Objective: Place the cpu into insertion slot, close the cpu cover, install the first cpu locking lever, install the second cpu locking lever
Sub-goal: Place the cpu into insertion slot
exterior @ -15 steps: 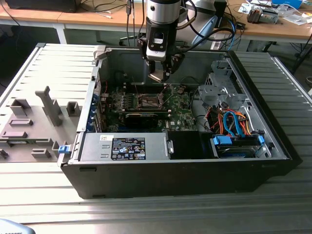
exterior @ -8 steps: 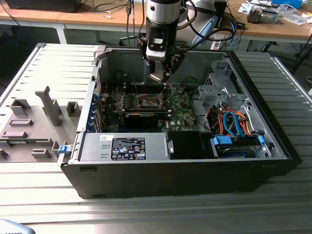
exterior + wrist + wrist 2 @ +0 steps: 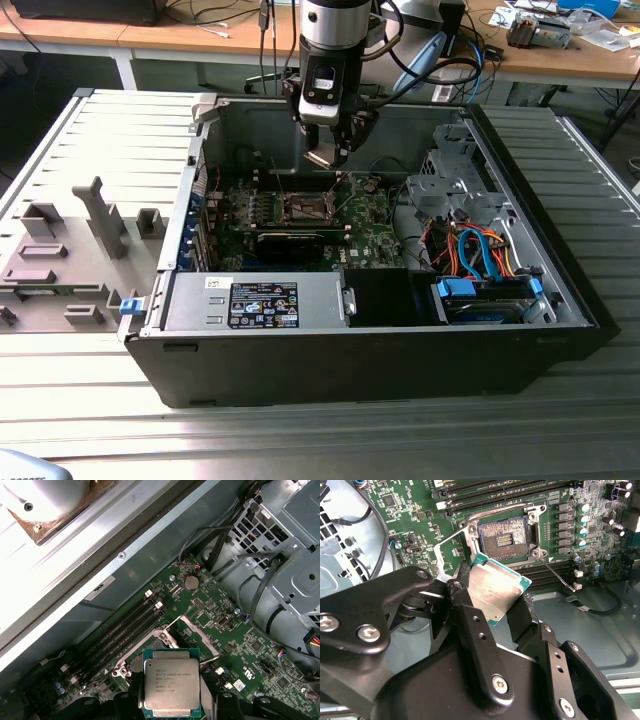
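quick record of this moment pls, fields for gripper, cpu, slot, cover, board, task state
gripper: shut on the cpu, reaching down into the open computer case
cpu: pinched by its edges, silver face showing in both wrist views, held above the board, not seated
insertion slot: empty, dark centre and contacts exposed
cpu cover: looks swung open, off the slot
green circuit board: lies flat on the case floor
task state: cpu not yet placed, cover not closed

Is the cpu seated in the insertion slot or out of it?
Out. The cpu is held in the gripper above the insertion slot, whose pin field is bare.
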Motion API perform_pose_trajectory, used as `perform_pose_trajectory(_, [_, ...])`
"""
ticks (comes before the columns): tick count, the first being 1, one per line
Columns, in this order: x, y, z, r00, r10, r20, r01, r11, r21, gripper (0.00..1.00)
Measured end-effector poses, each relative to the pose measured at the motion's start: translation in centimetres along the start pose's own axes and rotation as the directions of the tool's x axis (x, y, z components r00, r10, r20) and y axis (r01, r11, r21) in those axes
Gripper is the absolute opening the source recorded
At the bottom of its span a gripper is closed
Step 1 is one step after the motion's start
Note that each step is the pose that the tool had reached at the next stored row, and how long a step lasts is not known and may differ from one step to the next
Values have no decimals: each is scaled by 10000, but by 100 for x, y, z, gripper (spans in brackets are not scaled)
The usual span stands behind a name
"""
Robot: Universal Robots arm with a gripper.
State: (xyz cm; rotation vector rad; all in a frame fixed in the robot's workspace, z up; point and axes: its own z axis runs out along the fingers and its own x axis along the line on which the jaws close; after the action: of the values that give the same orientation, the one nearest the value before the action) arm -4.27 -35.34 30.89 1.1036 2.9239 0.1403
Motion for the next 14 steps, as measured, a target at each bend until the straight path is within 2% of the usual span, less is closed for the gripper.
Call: perform_pose_trajectory(14, [0,0,0,9999,136,12,-136,9999,-3,54])
